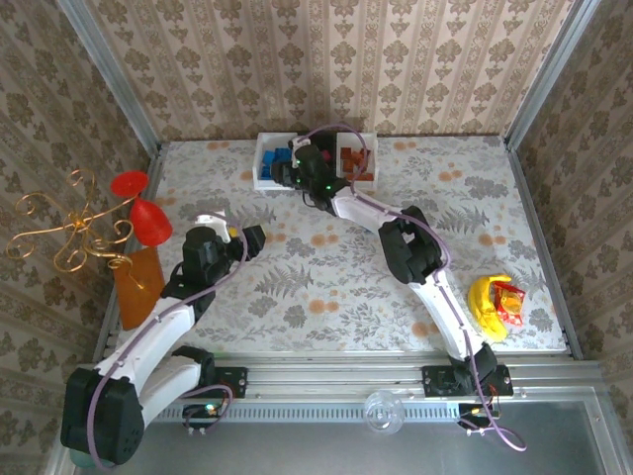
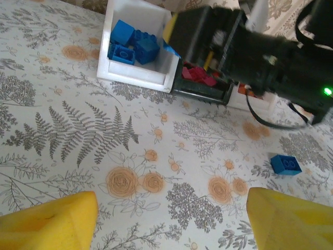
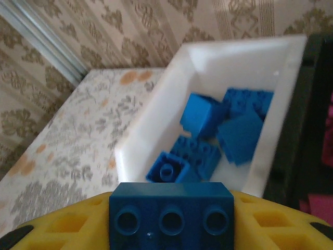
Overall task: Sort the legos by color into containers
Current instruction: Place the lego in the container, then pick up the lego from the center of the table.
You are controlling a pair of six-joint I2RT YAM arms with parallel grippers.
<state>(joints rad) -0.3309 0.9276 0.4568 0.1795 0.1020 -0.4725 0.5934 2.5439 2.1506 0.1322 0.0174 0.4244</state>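
Note:
My right gripper is shut on a dark blue lego, held just above and in front of the left white container, which has several blue legos in it. In the top view this gripper hangs over the row of containers at the back: left white bin, right white bin with orange bricks. The black bin holds magenta legos. My left gripper is open over bare tablecloth, yellow fingers wide apart. One loose blue lego lies on the table to its right.
A yellow object with a red wrapper lies near the right edge. An orange block, red pieces and a gold wire stand crowd the left edge. A clear glass sits on the front rail.

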